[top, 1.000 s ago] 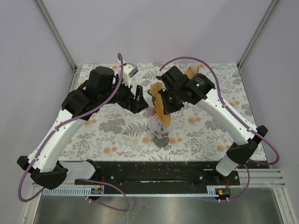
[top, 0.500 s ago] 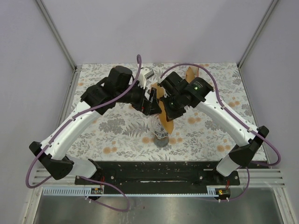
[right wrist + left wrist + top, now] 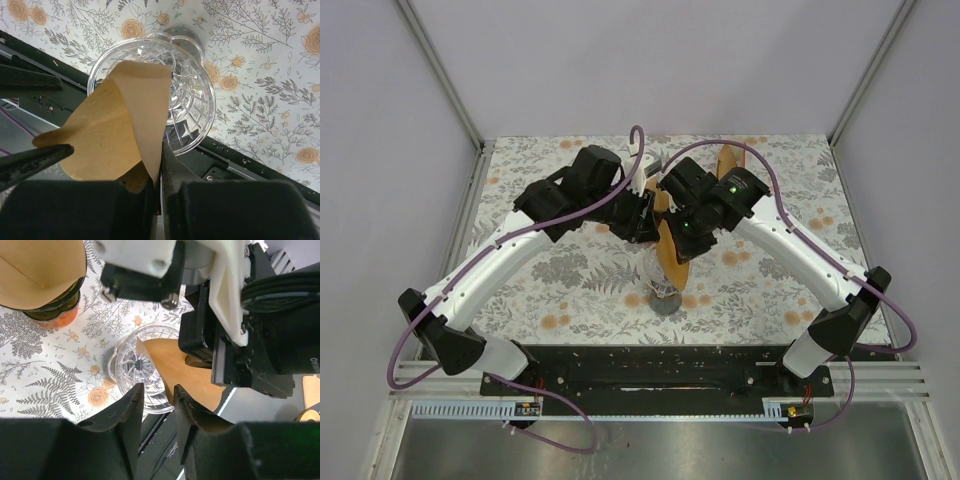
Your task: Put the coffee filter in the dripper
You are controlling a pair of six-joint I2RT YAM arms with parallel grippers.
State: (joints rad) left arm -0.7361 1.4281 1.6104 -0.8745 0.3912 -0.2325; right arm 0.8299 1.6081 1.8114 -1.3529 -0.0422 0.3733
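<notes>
One brown paper coffee filter [image 3: 120, 125], folded flat into a cone, hangs point-down over the mouth of the clear ribbed glass dripper [image 3: 190, 105]. From the right wrist view the point overlaps the dripper's rim; whether paper meets glass, cannot tell. The filter is not seated in the dripper.

Right hand [image 3: 159, 170]: fingers pressed together on the filter's folded edge near its wide end and carrying it.

Left hand [image 3: 157, 400]: fingers apart with a narrow gap between them, and the dripper shows through that gap. It comes in from the left, close against the right hand. One dark finger [image 3: 35, 160] reaches the filter's rounded upper edge. No clamp on the paper is visible; the far side of that edge is hidden.

The dripper stands upright on the desk [image 3: 570, 290], which is covered in grey-and-orange floral cloth. It sits toward the front, about midway between the two arm bases. In the top view both arms arch in and meet directly above it.

Directly behind the dripper is a second brown paper cone [image 3: 40, 265], resting over a dark round holder with an orange base. It is well apart from the dripper.
</notes>
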